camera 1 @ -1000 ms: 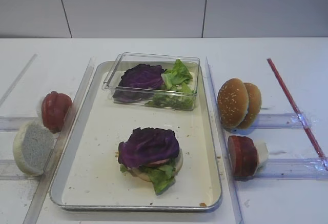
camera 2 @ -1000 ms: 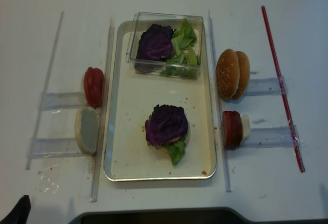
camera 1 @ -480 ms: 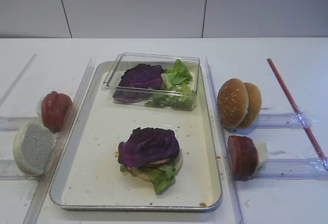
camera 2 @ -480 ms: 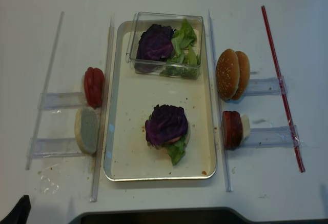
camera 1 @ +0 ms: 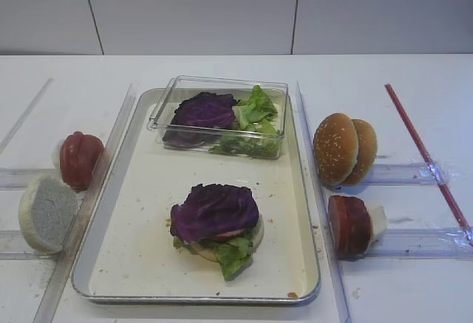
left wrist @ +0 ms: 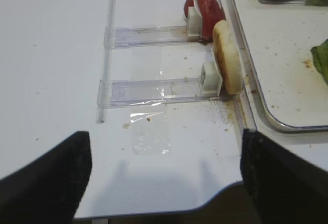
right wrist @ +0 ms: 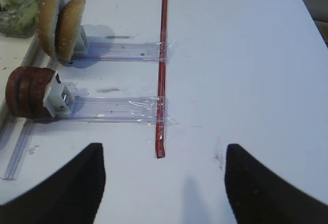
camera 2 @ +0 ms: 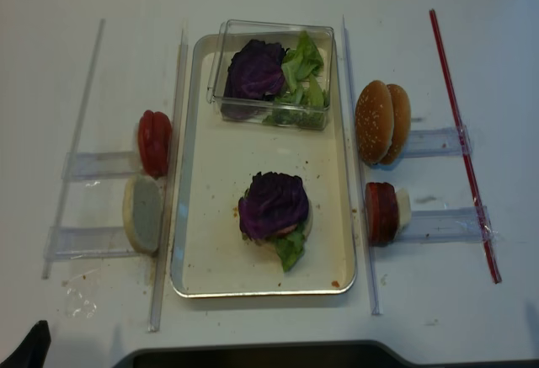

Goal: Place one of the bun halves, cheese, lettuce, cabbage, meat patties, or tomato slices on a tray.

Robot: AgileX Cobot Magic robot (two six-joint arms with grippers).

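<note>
On the tray point(camera 1: 133, 264) lies a stack with a purple cabbage leaf point(camera 1: 214, 211) on top, green lettuce point(camera 1: 233, 253) and a pale bun edge point(camera 1: 256, 233) under it. Two sesame bun halves point(camera 1: 344, 148) stand on edge right of the tray, with dark meat patties point(camera 1: 349, 223) in front of them. Left of the tray stand red tomato slices point(camera 1: 80, 159) and a pale bun half point(camera 1: 46, 212). My left gripper point(left wrist: 165, 142) hangs open over the table's near left edge, holding nothing. My right gripper point(right wrist: 164, 147) is open over bare table by the near right.
A clear plastic box point(camera 1: 222, 116) with more cabbage and lettuce sits at the tray's back. Clear plastic holders point(camera 1: 414, 243) and rails point(camera 1: 318, 190) flank the tray. A red strip point(camera 1: 425, 153) runs along the far right. Crumbs point(left wrist: 148, 119) lie near the left front edge.
</note>
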